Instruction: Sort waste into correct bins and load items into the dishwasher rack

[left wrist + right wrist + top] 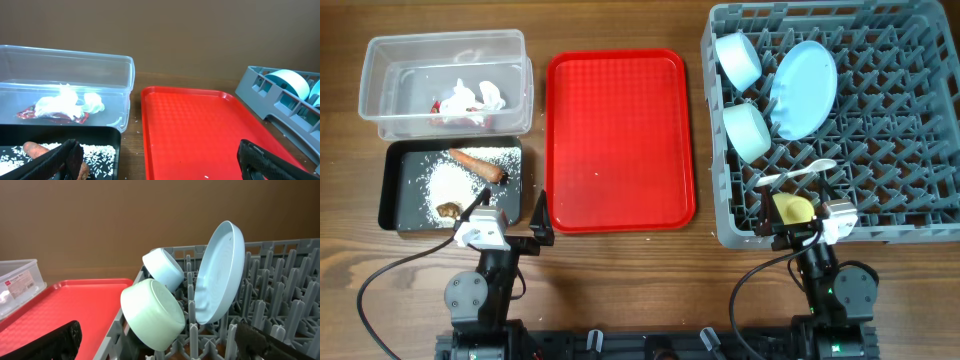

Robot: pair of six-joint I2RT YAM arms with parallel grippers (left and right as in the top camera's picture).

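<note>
The grey dishwasher rack (715,150) at the right holds two pale bowls (738,58) (750,130), the pale blue plate (803,88), the white spoon (800,173) and the yellow cup (792,208). The clear tub (370,90) holds the red-and-white wrapper (455,108) and white tissue (480,92). The black bin (388,190) holds rice grains (450,185), the carrot (478,164) and a brown lump (448,210). My left gripper (510,218) (160,160) is open and empty between the black bin and the tray. My right gripper (807,232) (155,345) is open and empty at the rack's near edge.
The flat red tray (620,140) lies between the bins and the rack, with only a few specks on it. In the right wrist view the bowls (152,310) and plate (220,275) stand on edge among the rack's pegs just ahead of the fingers.
</note>
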